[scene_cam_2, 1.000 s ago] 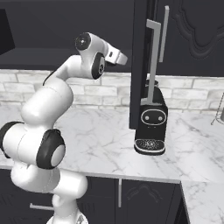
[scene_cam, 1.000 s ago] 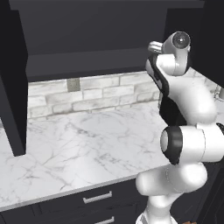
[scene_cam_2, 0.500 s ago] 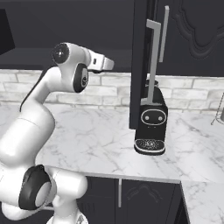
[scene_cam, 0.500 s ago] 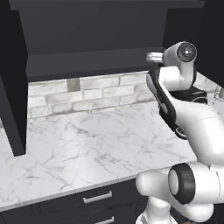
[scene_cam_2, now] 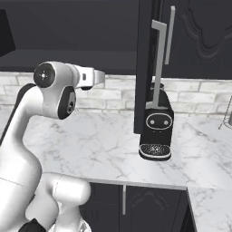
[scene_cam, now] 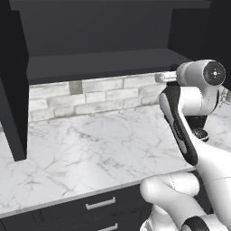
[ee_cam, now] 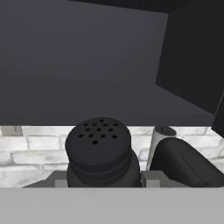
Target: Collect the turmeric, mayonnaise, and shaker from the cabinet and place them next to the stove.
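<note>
Left base view: the cabinet point(scene_cam: 103, 58) stands open, dark and matte, over a veined marble counter point(scene_cam: 90, 149) and pale brick backsplash point(scene_cam: 94, 97).

Right base view: a glossy black coffee machine point(scene_cam_2: 155, 127) sits under the cabinet's door edge, just beside the arm.

Hand view: the gripper point(ee_cam: 101, 181) is clenched on the shaker point(ee_cam: 99, 151), squat, black, its domed top perforated; no lettering is legible.

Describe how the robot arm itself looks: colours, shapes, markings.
The arm has glossy white rounded links with black bands at the joints. A round grey cap with a small centre mark closes the elbow joint. A short grey-white wrist segment follows. No cables visible.
</note>
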Motion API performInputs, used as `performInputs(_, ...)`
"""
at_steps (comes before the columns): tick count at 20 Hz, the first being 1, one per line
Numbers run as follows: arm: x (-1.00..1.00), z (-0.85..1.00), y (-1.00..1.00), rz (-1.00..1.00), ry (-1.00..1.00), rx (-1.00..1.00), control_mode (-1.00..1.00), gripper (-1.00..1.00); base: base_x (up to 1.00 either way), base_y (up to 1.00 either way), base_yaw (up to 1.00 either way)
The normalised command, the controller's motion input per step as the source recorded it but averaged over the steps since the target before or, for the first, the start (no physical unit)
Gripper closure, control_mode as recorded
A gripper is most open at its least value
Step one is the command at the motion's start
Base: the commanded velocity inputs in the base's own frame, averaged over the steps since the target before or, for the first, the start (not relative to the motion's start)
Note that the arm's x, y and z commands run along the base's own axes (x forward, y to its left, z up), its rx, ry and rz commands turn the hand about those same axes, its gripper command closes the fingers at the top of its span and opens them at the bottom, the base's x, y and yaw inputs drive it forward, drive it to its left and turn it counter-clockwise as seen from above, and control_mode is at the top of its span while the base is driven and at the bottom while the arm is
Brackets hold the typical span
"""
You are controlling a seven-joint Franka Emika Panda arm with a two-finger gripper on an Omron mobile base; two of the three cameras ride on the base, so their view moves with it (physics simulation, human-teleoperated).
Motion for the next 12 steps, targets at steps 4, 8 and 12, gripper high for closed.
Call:
performInputs(4,-0.9,-0.33,0.31,0.15,0.0,-0.1,-1.0,1.0,0.0,0.0,0.0)
performInputs(8,-0.71,-0.49,0.38,0.13,0.02,-0.12,-1.0,1.0,0.0,0.0,0.0)
performInputs(12,-0.63,-0.41,0.32,0.11,0.02,-0.04,-1.0,1.0,0.0,0.0,0.0)
